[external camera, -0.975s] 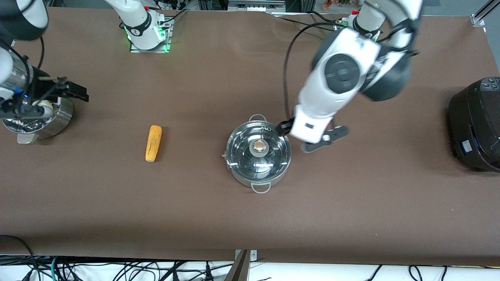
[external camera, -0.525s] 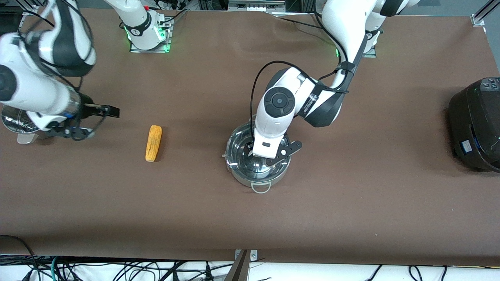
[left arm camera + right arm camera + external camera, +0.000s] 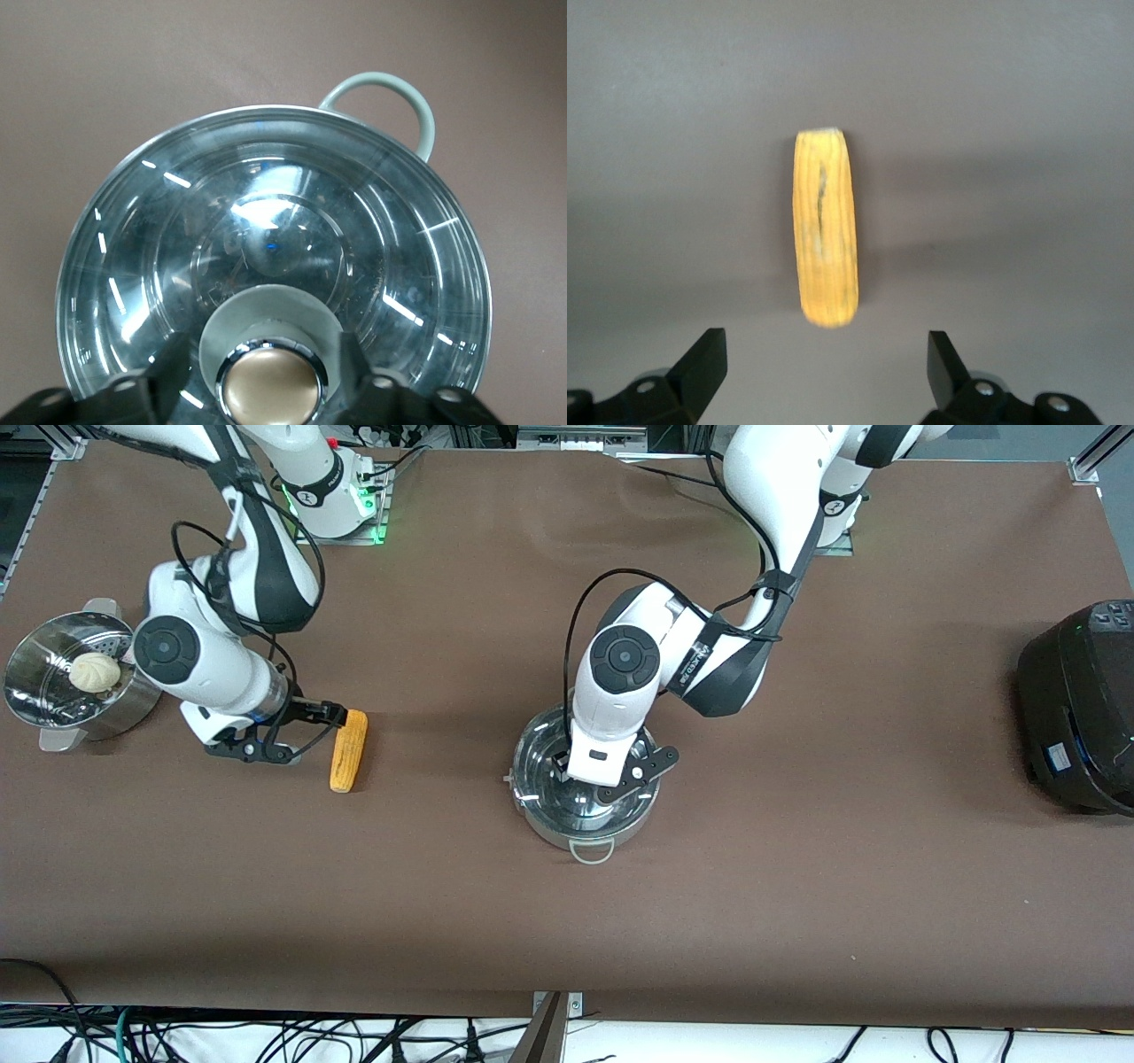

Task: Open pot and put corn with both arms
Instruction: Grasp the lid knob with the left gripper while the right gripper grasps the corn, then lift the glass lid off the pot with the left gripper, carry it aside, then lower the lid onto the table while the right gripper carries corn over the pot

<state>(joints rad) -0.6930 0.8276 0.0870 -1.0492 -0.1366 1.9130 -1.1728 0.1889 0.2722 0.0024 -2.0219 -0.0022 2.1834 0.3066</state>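
The shiny steel pot [image 3: 554,833] stands mid-table under a glass lid [image 3: 537,766] with a brass-coloured knob [image 3: 270,386]. My left gripper [image 3: 595,772] is low over the lid, open, with one finger [image 3: 170,370] on each side of the knob's grey collar; in the left wrist view [image 3: 270,382] it straddles the knob. The corn [image 3: 348,750] lies on the table toward the right arm's end. My right gripper [image 3: 310,733] is open well above it, still coming down. In the right wrist view [image 3: 824,372] the corn [image 3: 826,230] lies ahead of the spread fingers, not between them.
A steel steamer basket [image 3: 124,710] with a pale bun [image 3: 95,671] stands at the right arm's end of the table. A black round cooker [image 3: 1081,700] stands at the left arm's end. The pot's grey loop handle [image 3: 591,852] points toward the front camera.
My left gripper moved from beside the pot to over the lid and settled around the knob. My right gripper moved from over the steamer basket to high above the corn, still coming down.
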